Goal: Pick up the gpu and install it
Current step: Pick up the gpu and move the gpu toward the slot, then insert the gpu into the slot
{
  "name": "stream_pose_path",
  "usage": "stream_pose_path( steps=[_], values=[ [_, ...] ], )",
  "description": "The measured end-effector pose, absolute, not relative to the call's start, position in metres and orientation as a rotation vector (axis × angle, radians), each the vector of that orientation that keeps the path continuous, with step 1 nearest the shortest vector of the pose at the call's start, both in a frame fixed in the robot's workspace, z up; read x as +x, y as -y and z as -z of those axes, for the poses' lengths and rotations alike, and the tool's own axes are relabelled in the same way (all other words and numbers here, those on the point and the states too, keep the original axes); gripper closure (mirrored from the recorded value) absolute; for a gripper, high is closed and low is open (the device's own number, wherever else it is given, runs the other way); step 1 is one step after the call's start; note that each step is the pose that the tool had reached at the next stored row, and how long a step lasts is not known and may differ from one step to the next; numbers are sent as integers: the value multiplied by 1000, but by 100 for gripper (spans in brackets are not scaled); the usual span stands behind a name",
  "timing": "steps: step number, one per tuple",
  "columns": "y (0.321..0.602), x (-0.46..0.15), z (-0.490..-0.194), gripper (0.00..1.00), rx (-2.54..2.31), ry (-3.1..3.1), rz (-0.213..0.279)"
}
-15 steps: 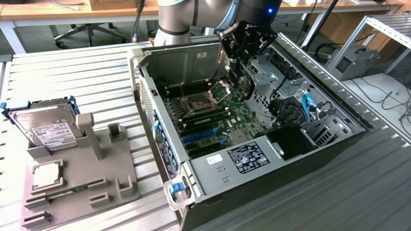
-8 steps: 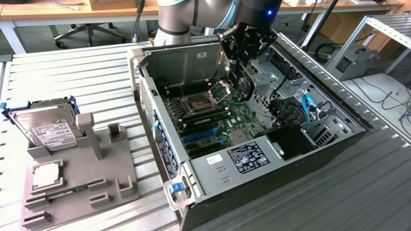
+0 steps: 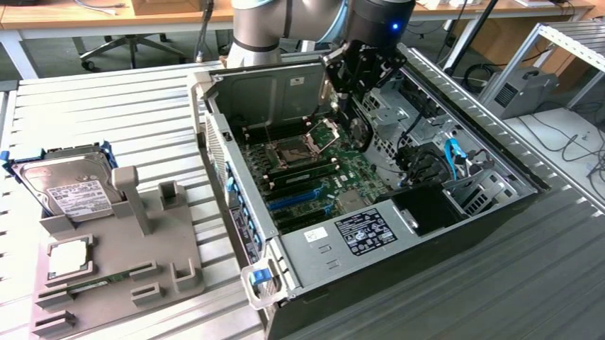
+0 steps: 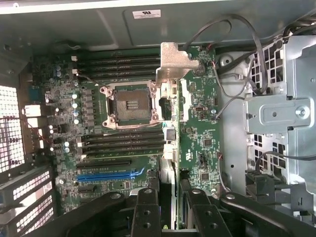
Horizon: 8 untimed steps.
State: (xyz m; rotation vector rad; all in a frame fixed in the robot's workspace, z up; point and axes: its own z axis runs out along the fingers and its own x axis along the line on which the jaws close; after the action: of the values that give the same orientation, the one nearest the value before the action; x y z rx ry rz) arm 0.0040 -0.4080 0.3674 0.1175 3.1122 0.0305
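Observation:
Over the open computer case (image 3: 241,202) my gripper (image 3: 355,95) is shut on the gpu (image 3: 356,132), which hangs below it with the black fan shroud showing. In the wrist view the gpu (image 4: 169,143) runs edge-on out from between my gripper (image 4: 168,210) fingers, its silver end bracket (image 4: 175,61) at the far end. It is held above the motherboard (image 4: 202,123), beside the open CPU socket (image 4: 131,104) and apart from the board. The blue expansion slot (image 4: 109,174) lies off to one side of the card, and the same blue expansion slot (image 3: 295,200) sits nearer the case rear.
A grey holder (image 3: 123,262) on the exterior view's left carries a silver hard drive (image 3: 71,185), a CPU (image 3: 68,256) and a memory stick (image 3: 85,287). The power supply (image 3: 369,230), drive cage (image 4: 276,113) and loose cables (image 3: 444,159) crowd the case.

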Motion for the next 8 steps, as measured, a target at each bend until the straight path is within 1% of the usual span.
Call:
stream_pose_path(
  steps=[3,6,8],
  values=[
    [408,7,-353,74,117,-3112,-30],
    [408,7,-353,74,112,-3112,-30],
    [408,7,-353,74,3,-3115,-32]
  ],
)
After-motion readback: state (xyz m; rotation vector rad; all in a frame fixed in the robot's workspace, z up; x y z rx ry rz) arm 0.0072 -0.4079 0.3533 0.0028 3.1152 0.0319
